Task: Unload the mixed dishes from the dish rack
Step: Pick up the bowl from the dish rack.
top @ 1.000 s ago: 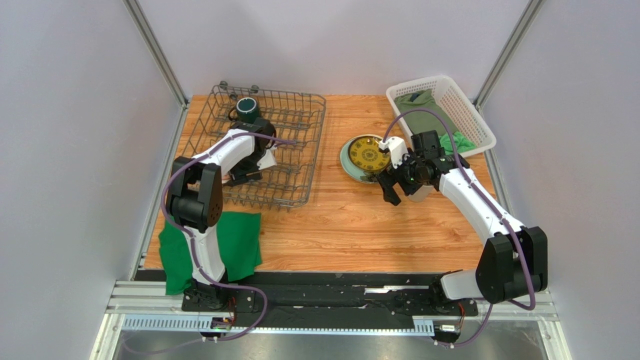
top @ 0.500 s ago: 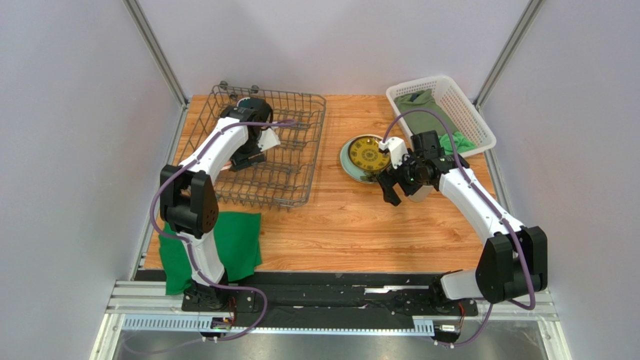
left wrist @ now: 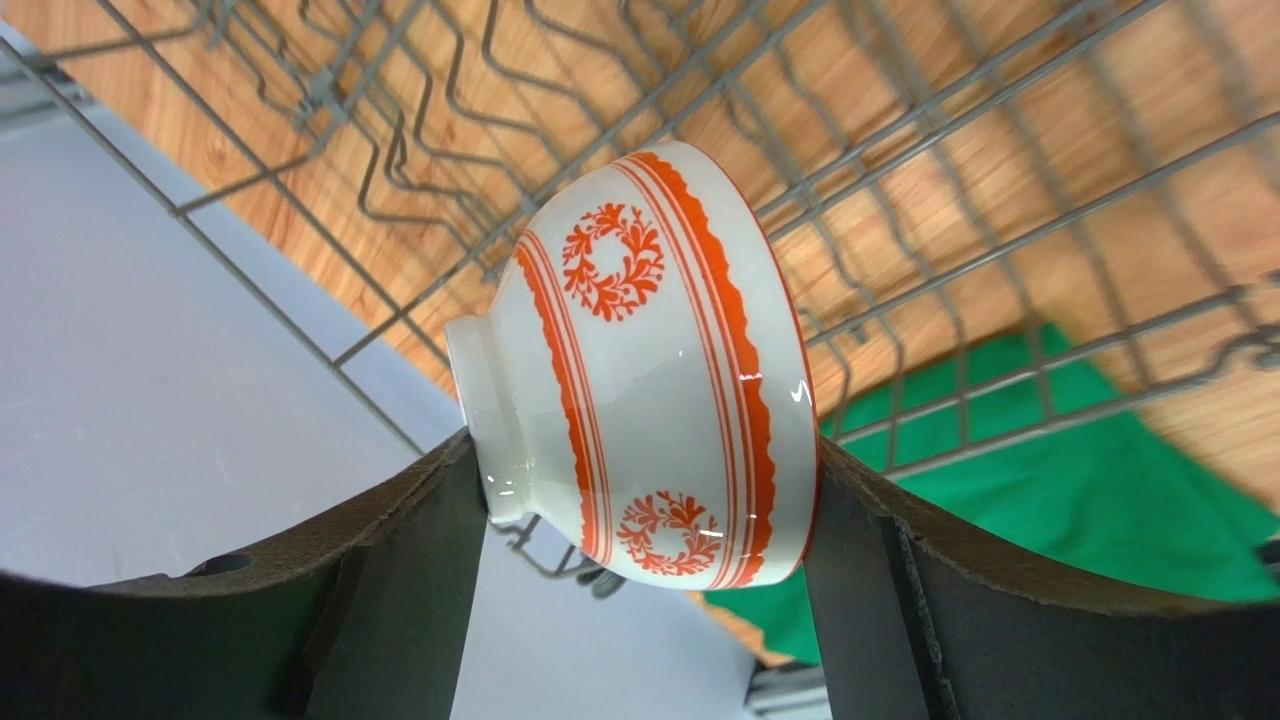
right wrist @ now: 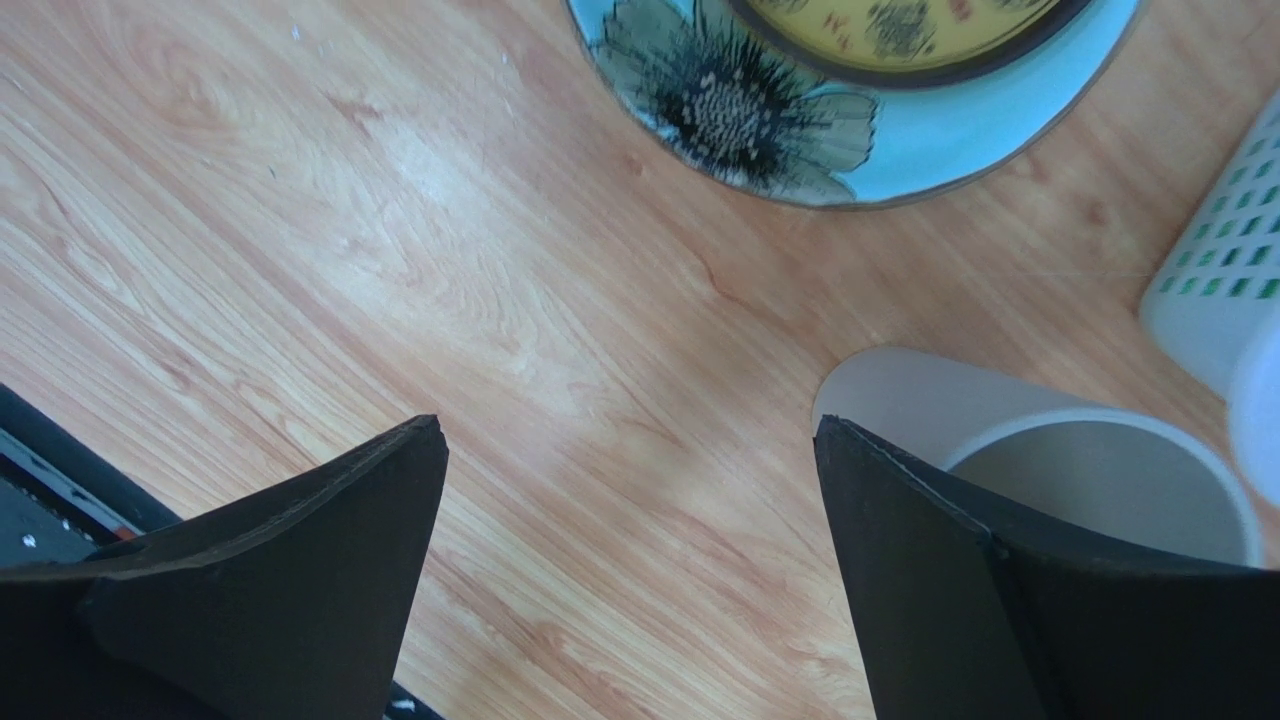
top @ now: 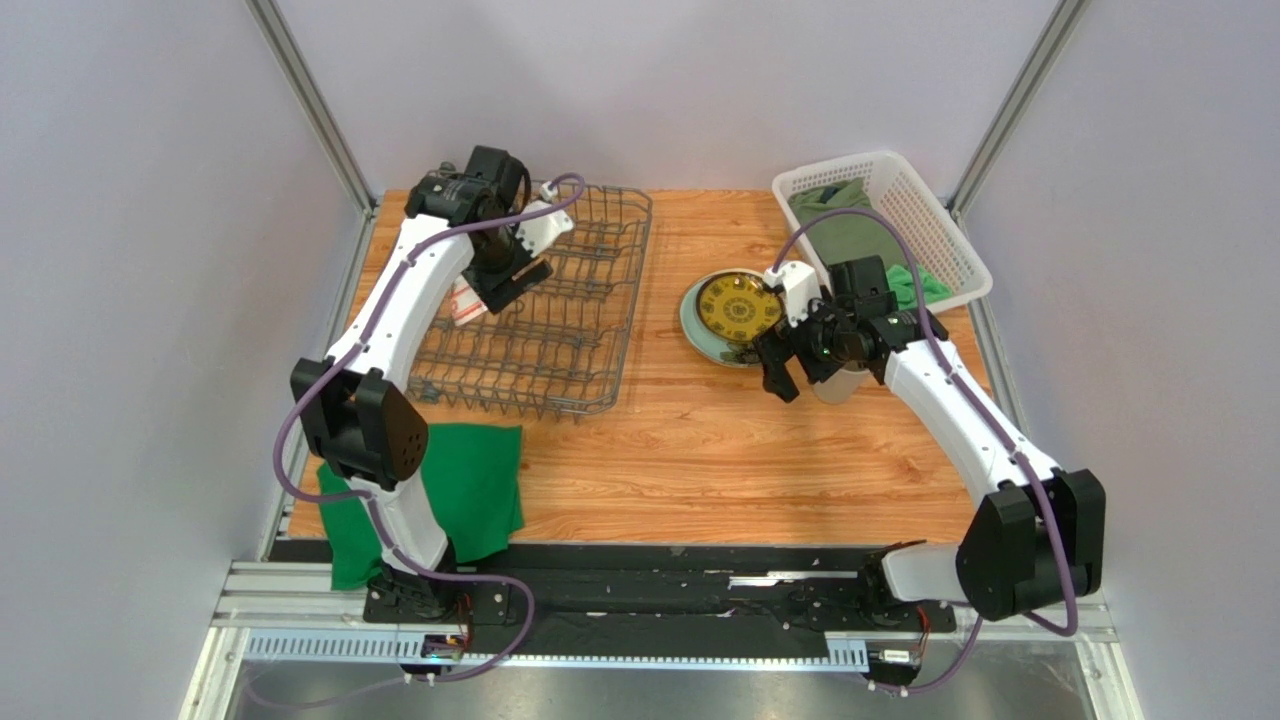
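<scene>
My left gripper (top: 481, 296) is shut on the small red-and-white patterned bowl (top: 467, 308), held on its side above the back left of the dark grey wire dish rack (top: 579, 323). In the left wrist view the bowl (left wrist: 646, 375) sits between both fingers (left wrist: 406, 600), with rack wires (left wrist: 962, 255) below. The left wrist hides the dark green mug. My right gripper (top: 793, 368) is open and empty over bare wood (right wrist: 630, 428). The beige cup (top: 842, 386) stands just to its right (right wrist: 1052, 465). The yellow plate (top: 736, 308) lies on the pale teal plate (top: 694, 333).
A white lattice basket (top: 947, 225) holding green cloths stands at the back right; its corner shows in the right wrist view (right wrist: 1217, 285). A green cloth (top: 458, 480) lies at the front left, hanging over the table edge. Grey walls close in both sides.
My left arm has risen and swung toward the back left of the rack, lifting the red-and-white bowl up with it. The right gripper has barely moved.
</scene>
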You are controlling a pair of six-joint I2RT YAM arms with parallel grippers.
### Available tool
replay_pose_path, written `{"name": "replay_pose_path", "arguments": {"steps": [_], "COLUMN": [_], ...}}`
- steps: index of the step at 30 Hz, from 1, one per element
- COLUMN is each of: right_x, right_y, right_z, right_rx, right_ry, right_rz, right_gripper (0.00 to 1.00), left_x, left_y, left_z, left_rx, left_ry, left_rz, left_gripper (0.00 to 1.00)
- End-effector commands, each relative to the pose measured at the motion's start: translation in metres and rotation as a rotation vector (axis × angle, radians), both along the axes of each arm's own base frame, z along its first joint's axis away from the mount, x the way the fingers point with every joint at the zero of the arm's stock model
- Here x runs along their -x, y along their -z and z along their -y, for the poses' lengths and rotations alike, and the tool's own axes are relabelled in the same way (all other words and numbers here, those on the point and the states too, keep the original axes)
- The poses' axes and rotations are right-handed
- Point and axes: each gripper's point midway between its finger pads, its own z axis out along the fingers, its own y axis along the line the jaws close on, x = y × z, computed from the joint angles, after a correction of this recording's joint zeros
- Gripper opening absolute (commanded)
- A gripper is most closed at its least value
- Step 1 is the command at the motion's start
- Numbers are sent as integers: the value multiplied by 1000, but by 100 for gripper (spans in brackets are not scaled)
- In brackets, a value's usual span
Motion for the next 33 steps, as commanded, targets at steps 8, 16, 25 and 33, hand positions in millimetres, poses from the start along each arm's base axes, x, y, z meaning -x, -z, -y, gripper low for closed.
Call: {"name": "replay_pose_path", "arguments": {"steps": [8, 16, 25, 33], "right_x": [-48, -68, -72, -51], "right_y": [-127, -150, -189, -211], "right_z": [-37, -58, -76, -111], "right_rx": [-368, -534, -695, -766], "right_ry": [135, 174, 120, -47], "right_rz": [372, 369, 455, 466], "right_gripper": [95, 88, 86, 82], "left_x": [24, 37, 51, 55], "left_y": [-98, -132, -153, -152], "left_z": [78, 124, 159, 182], "left_rx": [555, 862, 1125, 1286], "left_ry": [20, 73, 115, 135], "left_rz": [168, 173, 119, 11], "left_gripper": [0, 0, 0, 0]}}
